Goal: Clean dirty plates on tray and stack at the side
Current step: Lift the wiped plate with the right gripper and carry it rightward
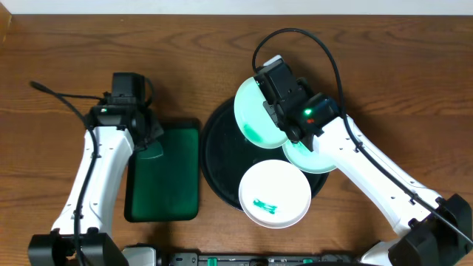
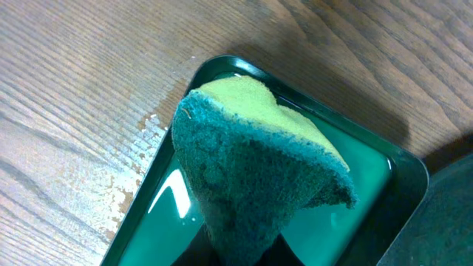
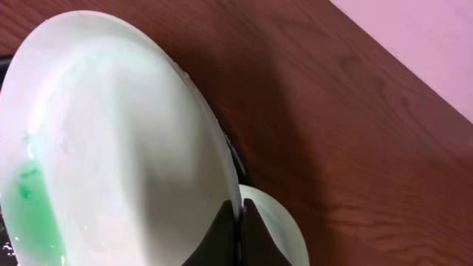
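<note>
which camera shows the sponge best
The left wrist view: the sponge is in the middle of the frame, held over the green tray. Overhead shows only a dark corner of it at the tray's edge. The right wrist view misses it.

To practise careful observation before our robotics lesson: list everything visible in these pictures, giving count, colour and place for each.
plates: three, white to pale mint; one with a teal smear at the round tray's near edge, one tilted in the right gripper, one partly under the right arm.
round tray: one, black, centre of the table, under the plates.
rectangular tray: one, dark green, left of the round tray.
sponge: one, green with a yellow-green face, held above the rectangular tray.
table: one, brown wood.
left gripper: shut on the sponge.
right gripper: shut on the tilted plate's rim.
</note>
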Robot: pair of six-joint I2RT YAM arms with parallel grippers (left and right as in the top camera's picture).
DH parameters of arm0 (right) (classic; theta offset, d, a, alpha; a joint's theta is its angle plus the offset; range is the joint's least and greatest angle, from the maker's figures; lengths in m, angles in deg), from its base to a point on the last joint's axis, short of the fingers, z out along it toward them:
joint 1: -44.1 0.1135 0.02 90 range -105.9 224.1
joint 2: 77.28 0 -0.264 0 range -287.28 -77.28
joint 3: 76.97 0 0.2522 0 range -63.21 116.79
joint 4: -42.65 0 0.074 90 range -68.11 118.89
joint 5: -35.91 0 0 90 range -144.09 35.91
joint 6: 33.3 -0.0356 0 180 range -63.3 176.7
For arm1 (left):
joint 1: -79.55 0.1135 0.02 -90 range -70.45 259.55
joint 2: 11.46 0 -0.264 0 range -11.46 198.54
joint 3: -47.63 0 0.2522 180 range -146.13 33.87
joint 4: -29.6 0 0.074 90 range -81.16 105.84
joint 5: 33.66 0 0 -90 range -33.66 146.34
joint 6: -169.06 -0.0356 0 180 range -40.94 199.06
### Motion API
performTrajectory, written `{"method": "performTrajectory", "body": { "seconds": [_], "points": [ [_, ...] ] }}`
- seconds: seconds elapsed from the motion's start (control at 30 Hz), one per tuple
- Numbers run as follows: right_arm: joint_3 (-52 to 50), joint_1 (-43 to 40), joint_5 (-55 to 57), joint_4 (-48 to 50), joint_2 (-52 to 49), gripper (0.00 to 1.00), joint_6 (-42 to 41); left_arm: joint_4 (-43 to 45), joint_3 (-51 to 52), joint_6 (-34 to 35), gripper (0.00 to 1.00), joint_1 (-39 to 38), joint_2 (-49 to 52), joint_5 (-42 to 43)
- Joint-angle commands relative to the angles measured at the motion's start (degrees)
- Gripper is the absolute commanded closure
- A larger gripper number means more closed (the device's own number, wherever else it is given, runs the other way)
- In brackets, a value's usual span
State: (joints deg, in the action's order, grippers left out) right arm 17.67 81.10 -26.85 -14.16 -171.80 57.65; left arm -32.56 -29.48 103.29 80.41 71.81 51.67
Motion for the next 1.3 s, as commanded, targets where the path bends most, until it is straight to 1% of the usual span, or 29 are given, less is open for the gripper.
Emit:
{"method": "performTrajectory", "body": {
  "seconds": [0.0,0.07,0.33,0.43,0.6,0.8,1.17,1.27],
  "points": [
    [1.8,1.8,4.0,0.0,1.2,0.99,2.3,-0.2,-0.5,0.5,0.93,1.0,-0.2,1.7],
    [1.8,3.2,7.5,0.1,1.2,0.99,3.3,-0.2,-0.5,0.5,0.93,1.0,-0.2,1.7],
    [1.8,10.8,23.9,0.9,1.1,0.99,11.9,-0.1,-0.5,0.5,0.93,1.0,-0.2,1.7],
    [1.8,14.0,32.0,1.0,0.7,0.99,15.3,-0.2,-0.5,0.5,0.93,1.0,-0.2,1.7],
    [1.8,17.7,40.0,2.9,-0.5,0.99,21.0,-0.2,-0.5,0.5,0.93,1.0,-0.2,1.7],
    [1.8,20.7,43.5,4.8,-1.3,0.99,24.9,-0.2,-0.5,0.5,0.93,1.0,-0.2,1.7],
    [1.8,21.2,44.5,5.3,-1.3,0.99,24.7,-0.2,-0.5,0.5,0.93,1.0,-0.2,1.7],
    [1.8,21.0,43.6,5.2,-1.3,0.99,22.3,-0.2,-0.5,0.5,0.93,1.0,-0.2,1.7]
  ]
}}
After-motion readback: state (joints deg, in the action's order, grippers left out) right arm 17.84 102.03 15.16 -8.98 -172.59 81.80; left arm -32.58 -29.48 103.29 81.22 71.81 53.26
